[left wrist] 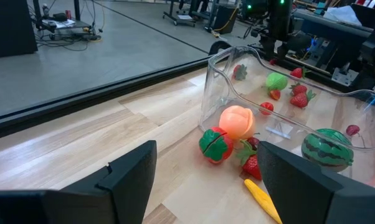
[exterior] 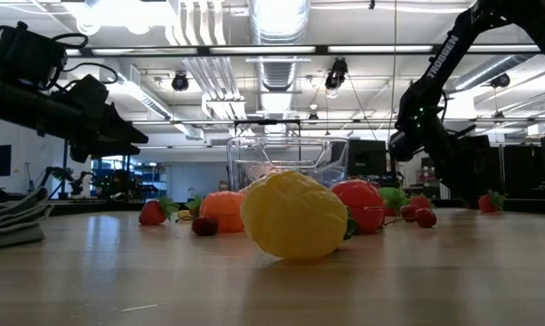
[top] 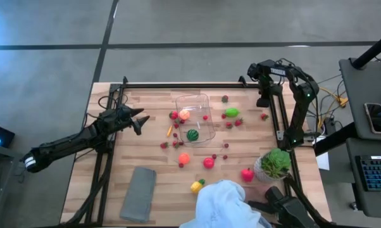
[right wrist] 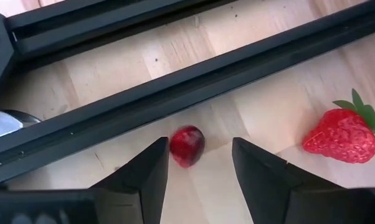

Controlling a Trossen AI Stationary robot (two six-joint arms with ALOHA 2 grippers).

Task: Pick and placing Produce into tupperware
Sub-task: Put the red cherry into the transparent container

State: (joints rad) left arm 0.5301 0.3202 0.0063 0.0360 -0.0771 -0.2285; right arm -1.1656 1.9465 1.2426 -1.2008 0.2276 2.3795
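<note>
Tupperware (top: 195, 117) sits mid-table, a watermelon (top: 192, 134) and peach (top: 184, 114) inside, other produce scattered around it. Left gripper (top: 142, 120) hovers beside it, jaws spread. Right gripper (right wrist: 200, 163), well right of it, straddles a berry (right wrist: 187, 145), jaws apart

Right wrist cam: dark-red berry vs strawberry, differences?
The berry is small, round, smooth and dark red; the strawberry is larger, tapered, dimpled, brighter red. The strawberry has a green leafy cap; the berry shows none. The berry sits between the right gripper fingers; the strawberry lies off to one side. Both rest on the wooden table.
</note>
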